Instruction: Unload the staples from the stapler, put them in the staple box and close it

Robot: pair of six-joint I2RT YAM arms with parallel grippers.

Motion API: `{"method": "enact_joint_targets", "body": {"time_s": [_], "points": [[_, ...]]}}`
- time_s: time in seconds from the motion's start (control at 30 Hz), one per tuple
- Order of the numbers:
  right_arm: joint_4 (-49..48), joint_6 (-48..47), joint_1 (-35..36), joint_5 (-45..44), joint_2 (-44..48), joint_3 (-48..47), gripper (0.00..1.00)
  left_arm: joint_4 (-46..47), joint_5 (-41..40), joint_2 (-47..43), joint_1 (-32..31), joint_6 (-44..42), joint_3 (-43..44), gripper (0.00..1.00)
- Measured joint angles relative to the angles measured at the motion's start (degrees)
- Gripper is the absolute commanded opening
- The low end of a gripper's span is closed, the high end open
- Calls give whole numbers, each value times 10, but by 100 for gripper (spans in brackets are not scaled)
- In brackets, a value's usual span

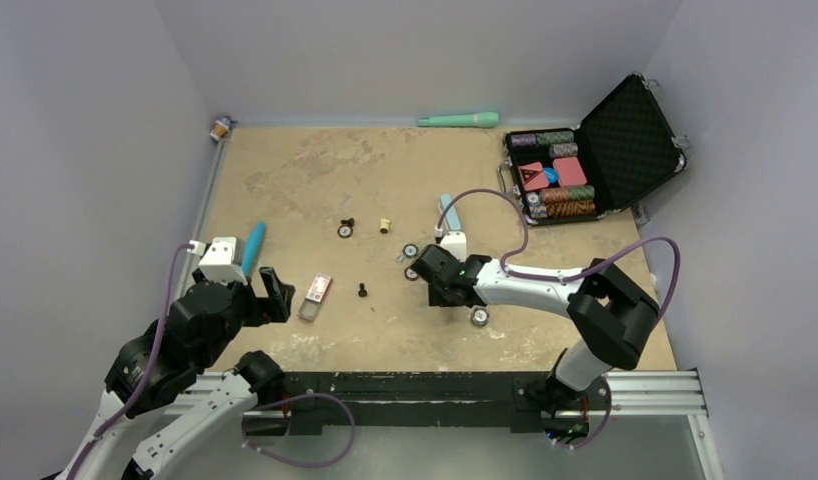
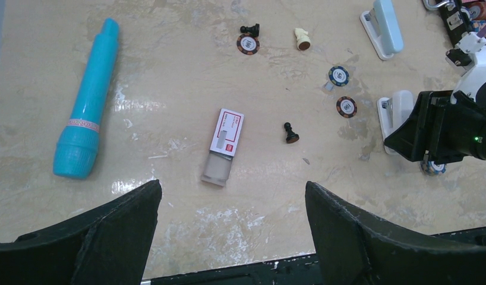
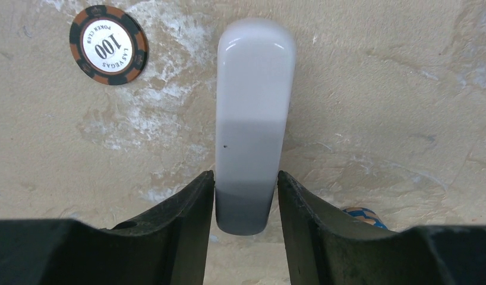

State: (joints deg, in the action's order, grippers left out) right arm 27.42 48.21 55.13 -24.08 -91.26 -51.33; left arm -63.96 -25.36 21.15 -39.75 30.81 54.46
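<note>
**Right wrist view.** Right gripper (image 3: 245, 178): black fingers (image 3: 181, 225) clamped on the near end of the white stapler (image 3: 252, 89), one on each long side. The stapler lies flat on the table (image 3: 395, 89), its rounded far end pointing away from the fingers. Chip (image 3: 109, 53), marked 100: left of that far end, not touching it.

**Left wrist view.** Left gripper (image 2: 233, 190): fingers spread wide, nothing between them. Small box (image 2: 224, 145): flat on the table, just ahead of the gap. Blue tube (image 2: 89, 98): far left. Pawn (image 2: 291, 133): black, lying on its side, right of the box. Other stapler (image 2: 386, 27): pale blue, upper right, well apart from the left fingers. The white stapler lies nearer, apart from the blue one, at the right gripper's tip.

**Top view.** Blue stapler mid-table, just beyond the white stapler and the right gripper. Left gripper at the left, near the box. Open case (image 1: 625, 130): far right corner.
</note>
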Motion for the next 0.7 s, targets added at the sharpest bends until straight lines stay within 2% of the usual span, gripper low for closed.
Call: {"method": "enact_joint_targets", "body": {"time_s": [0.13,0.2,0.33,0.53,0.7], "points": [[4,4,0,-8,0,-9,41,0,0,0,0,0,0,94],[5,5,0,-9,-3,-9,33,0,0,0,0,0,0,94],[7,7,0,-12,-6,-10,27,0,0,0,0,0,0,94],[8,8,1,-16,-6,-10,1,0,0,0,0,0,0,94],[16,0,4,-11,2,-11,0,0,0,0,0,0,0,94]]}}
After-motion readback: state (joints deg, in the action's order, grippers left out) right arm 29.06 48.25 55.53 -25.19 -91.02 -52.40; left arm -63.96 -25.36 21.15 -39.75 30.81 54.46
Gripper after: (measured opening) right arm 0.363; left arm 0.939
